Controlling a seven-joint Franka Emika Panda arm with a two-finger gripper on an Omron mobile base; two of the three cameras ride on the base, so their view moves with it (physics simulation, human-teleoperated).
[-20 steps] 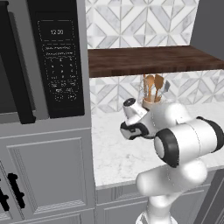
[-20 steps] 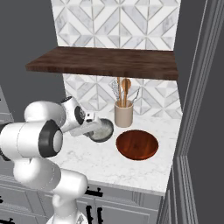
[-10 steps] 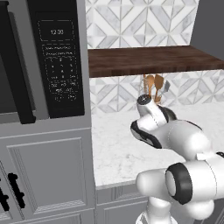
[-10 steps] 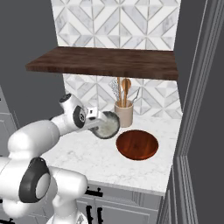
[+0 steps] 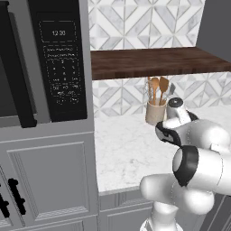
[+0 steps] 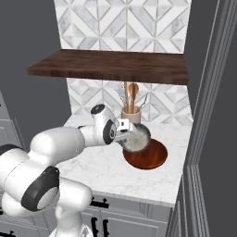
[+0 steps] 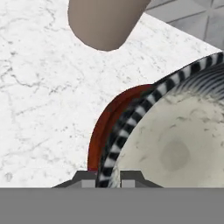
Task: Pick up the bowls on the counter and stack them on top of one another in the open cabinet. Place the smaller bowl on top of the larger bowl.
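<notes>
Above the larger bowl point(image 6: 148, 156), the gripper point(image 6: 124, 137) pinches the rim of the smaller bowl point(image 6: 137, 138), tipped on its side. High above the larger bowl waits the open cabinet point(image 6: 111, 65).

My arm point(image 6: 55, 148) was glossy white all over — fat rounded shells, each link swelling into a bulbous housing. Dark charcoal bands point(image 5: 185, 166) ringed the joints, and one capped the big lower housing like a collar. The wrist section point(image 6: 104, 129) carried a round dark disc on its side with a pale grey centre, and a small white block sat at its end. My gripper point(image 7: 108, 178) showed two short dark grey fingertips — square-cut, flat-topped, plain.
</notes>
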